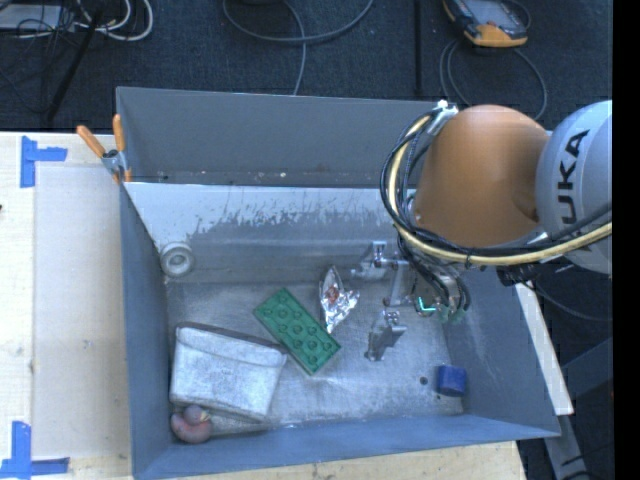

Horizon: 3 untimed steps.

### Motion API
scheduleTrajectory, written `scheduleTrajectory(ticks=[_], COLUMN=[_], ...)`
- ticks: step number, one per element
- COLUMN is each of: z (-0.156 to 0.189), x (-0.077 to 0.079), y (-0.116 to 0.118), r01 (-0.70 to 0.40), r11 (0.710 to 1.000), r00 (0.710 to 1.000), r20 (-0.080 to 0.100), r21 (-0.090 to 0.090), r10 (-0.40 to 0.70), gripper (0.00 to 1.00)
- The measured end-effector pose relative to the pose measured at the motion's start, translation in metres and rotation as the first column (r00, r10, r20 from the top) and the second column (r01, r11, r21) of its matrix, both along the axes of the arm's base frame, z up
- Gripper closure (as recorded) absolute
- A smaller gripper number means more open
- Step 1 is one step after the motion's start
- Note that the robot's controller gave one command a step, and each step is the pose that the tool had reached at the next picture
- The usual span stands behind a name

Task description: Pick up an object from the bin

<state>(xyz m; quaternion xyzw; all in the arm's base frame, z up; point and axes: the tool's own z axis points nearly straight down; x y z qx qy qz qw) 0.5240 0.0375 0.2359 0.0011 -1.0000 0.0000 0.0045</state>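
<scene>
The bin (145, 328) held loose things lying mostly close together, which I judged still left room for a clean pick. A white pad (225, 373) lay near-left, with a green plate (296, 330) beside it at centre. The gripper (383, 330) hung low just right of a foil wad (337, 298) — the likeliest target. Whether it was apart or together, I could not tell. A blue block (451, 380) sat near-right.

Orange wrist cover (478, 173), looped cables (395, 183), grey lettered arm (582, 163)
</scene>
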Motion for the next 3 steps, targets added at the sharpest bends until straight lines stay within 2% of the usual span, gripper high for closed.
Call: scheduleTrajectory(ticks=[1,2,3], z=[-0.143,-0.16,-0.159], x=[0.049,0.038,0.038], y=[0.011,0.051,0.05], r01=[-0.173,-0.163,-0.158], r11=[0.985,0.987,0.987], r00=[0.985,0.987,0.987], r20=[0.002,0.017,0.013], r21=[0.001,-0.008,-0.006], r10=[0.173,0.163,0.158], gripper=[0.0,0.0,1.0])
